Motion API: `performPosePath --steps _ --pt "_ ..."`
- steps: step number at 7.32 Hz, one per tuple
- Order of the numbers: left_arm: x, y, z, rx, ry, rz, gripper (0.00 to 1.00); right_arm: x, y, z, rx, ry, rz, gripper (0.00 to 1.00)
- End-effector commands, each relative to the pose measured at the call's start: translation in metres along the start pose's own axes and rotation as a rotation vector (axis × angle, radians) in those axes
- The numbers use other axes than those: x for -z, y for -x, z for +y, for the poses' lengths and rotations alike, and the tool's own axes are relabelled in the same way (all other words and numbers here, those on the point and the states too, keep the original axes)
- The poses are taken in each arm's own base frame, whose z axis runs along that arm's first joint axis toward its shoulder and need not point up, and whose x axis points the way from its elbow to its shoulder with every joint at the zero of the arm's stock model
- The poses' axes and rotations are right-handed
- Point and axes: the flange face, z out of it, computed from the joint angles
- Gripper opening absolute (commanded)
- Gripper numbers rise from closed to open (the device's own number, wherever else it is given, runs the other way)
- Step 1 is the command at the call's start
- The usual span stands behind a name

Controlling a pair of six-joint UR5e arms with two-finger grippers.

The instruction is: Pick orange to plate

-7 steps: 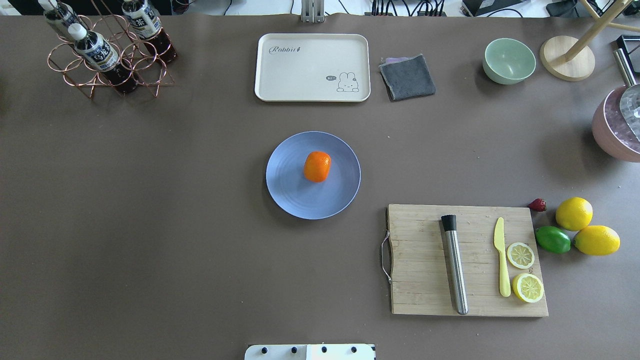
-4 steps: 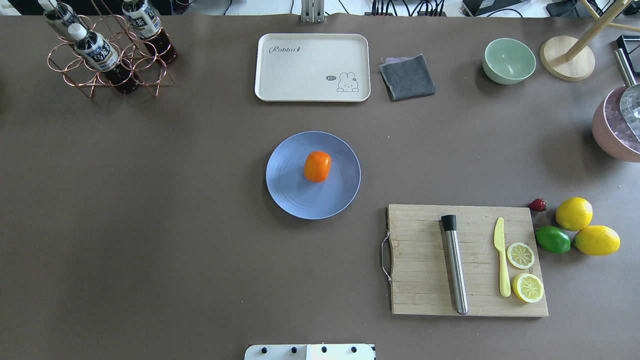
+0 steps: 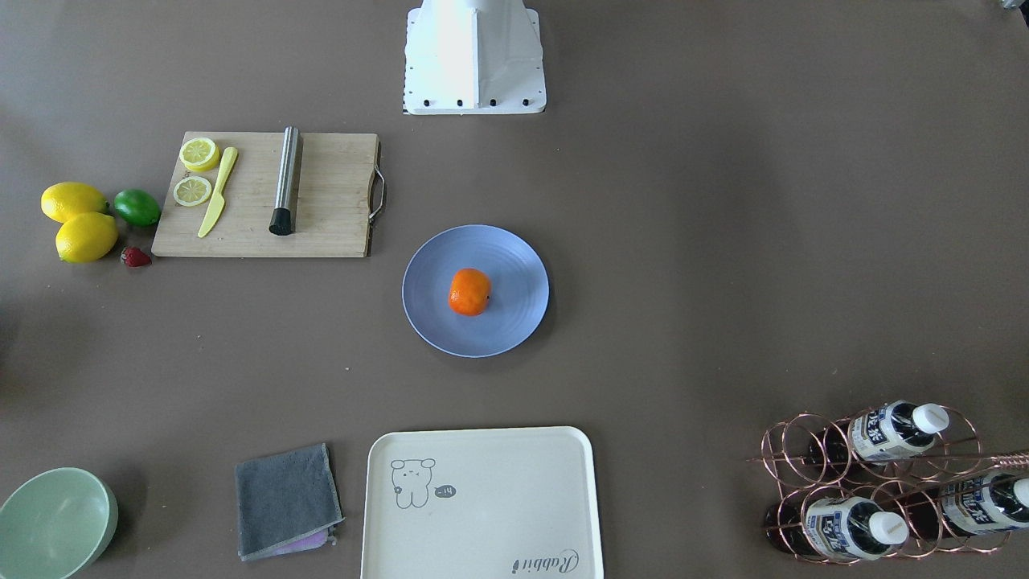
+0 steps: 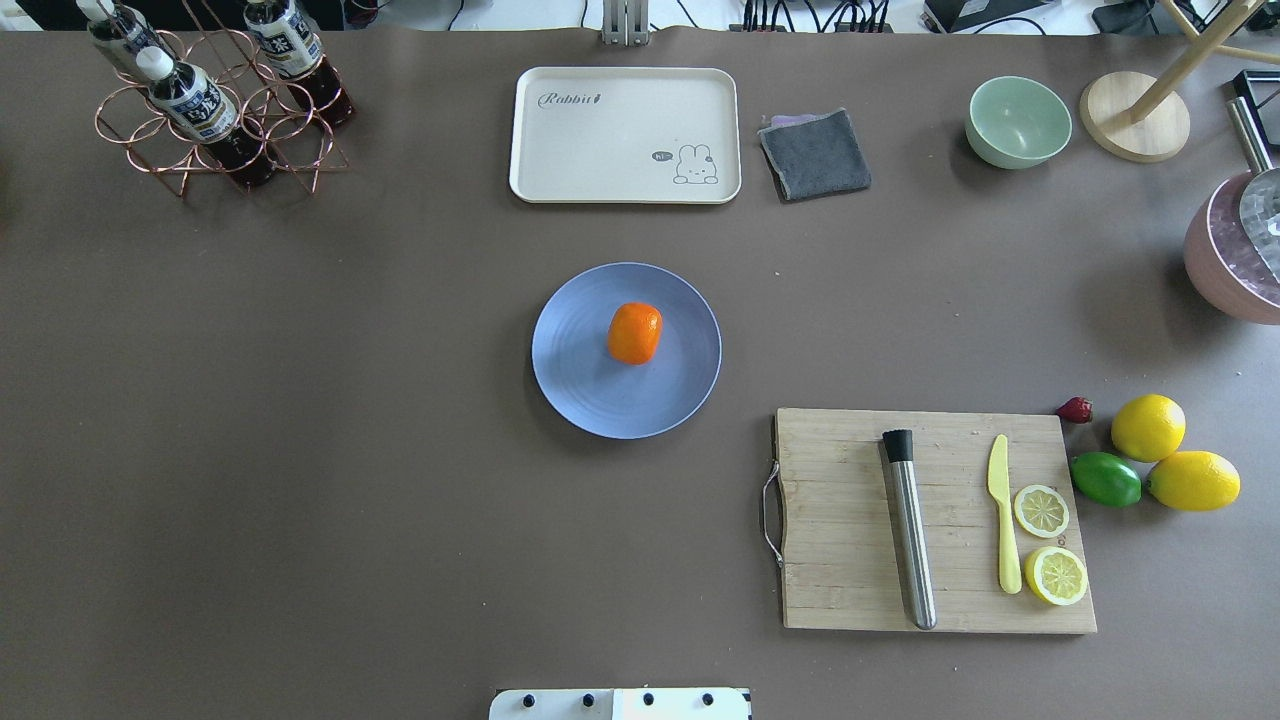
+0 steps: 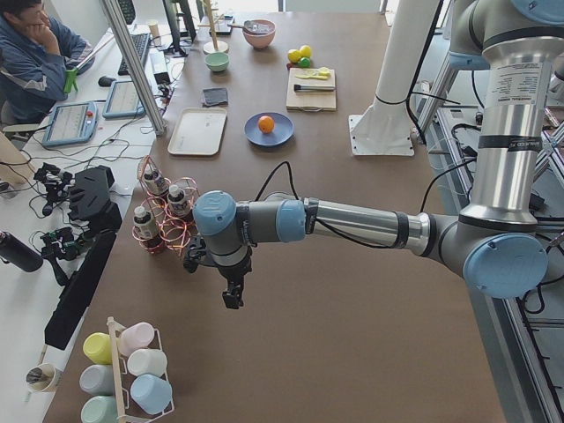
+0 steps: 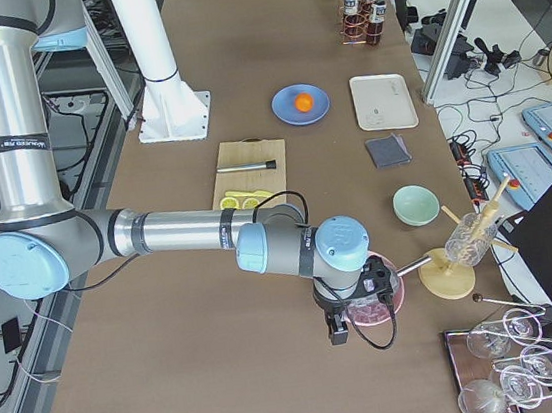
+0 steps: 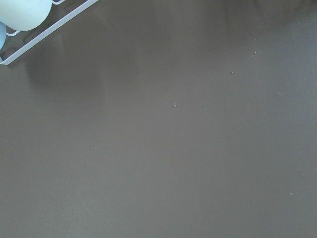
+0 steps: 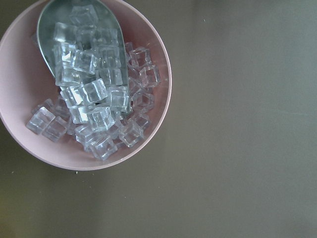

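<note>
Orange (image 4: 635, 333) sits on the plate (image 4: 580, 405), touching it, just off the plate's middle toward 1 o'clock in the overhead view. Its long axis runs roughly 12 to 6, tipped slightly toward 1. Dark stem dimple shows on its side in the front-facing view. Judged from that, the placing looks done and nothing is left to carry.

My left gripper (image 5: 233, 300) hangs over bare table at the table's left end, past the bottle rack (image 5: 163, 216). The orange lies off at 3 o'clock from it in overhead terms, well apart. My right gripper (image 6: 339, 332) hangs beside the pink bowl (image 8: 166, 84) of ice cubes (image 8: 94, 94) at the other end, orange at 9 o'clock from it, also well apart. Neither arm is clearly nearer.

Both hands show only in the side views, so whether they are released or clenched I cannot tell. Neither wrist camera shows any fingers or the orange. If a regrasp were needed, I'd close across the short axis, 9 to 3.
</note>
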Motion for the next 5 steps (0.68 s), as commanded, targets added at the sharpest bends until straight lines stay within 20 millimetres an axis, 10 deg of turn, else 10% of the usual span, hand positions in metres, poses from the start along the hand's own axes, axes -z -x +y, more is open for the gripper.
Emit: performPosePath --steps 1,5 --pt "-0.0015 0.0005 0.0013 0.002 0.003 0.002 0.98 0.0003 0.0006 -0.0002 0.002 -0.001 0.0 1.0" --pt "-0.0069 0.0039 0.0085 0.008 0.007 0.007 0.98 -0.0012 0.0037 -0.0016 0.01 0.001 -0.006 1.0"
